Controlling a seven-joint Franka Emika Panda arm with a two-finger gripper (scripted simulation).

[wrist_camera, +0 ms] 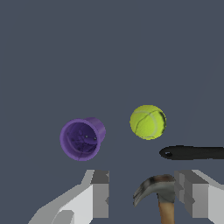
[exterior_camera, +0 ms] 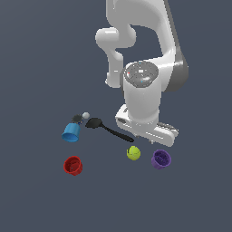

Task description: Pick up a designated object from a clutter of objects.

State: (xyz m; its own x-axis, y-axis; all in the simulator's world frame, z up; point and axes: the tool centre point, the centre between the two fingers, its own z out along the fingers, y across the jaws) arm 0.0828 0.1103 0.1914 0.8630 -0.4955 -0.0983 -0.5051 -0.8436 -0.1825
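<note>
Purple cup (wrist_camera: 82,138) stands upright, off-center from the wide-open, empty gripper (wrist_camera: 142,197), w/ hammer head (wrist_camera: 154,187) between fingers.

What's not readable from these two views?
- Hammer: the wrist view shows only its head and the top of the handle, the rest cut by the frame edge; in the exterior view the arm hides it.
- Spatula: wrist view shows only a handle stretch, cut by the frame edge.
- Gripper: open in the wrist view; in the exterior view the hand body hides its fingers.
- Dark item behind the blue cup: too small to identify.
</note>
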